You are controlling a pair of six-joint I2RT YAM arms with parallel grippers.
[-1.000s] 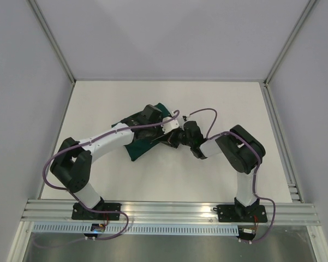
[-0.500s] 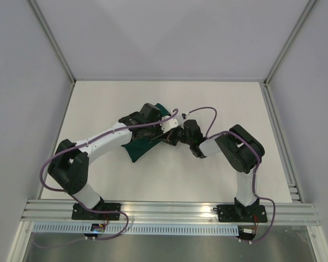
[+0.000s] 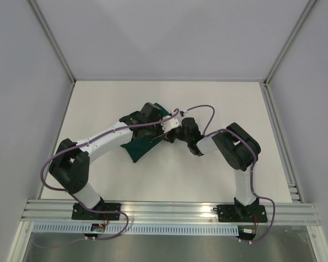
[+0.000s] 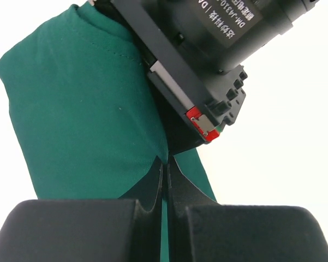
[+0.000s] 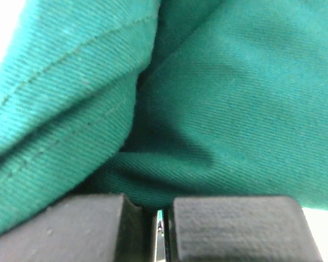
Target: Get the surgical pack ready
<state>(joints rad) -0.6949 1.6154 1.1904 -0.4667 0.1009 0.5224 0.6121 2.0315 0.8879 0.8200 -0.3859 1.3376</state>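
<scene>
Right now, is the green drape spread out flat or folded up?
Folded up. The green drape lies as a small bundle on the table, and the right wrist view shows rounded folds stacked over each other.

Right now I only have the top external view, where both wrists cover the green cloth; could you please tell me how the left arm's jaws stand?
Observer: In the left wrist view the left jaws stand shut, fingertips meeting over the green drape. A green sliver shows between them, but I cannot tell whether cloth is pinched.
Operator: Thank you. And the right jaws?
Observer: Shut as well. In the right wrist view, folded drape with a stitched hem fills the frame above them.
Operator: Is anything close ahead of the left jaws?
Observer: Yes, the right arm's black wrist housing sits directly beyond their tips, over the drape.
</scene>
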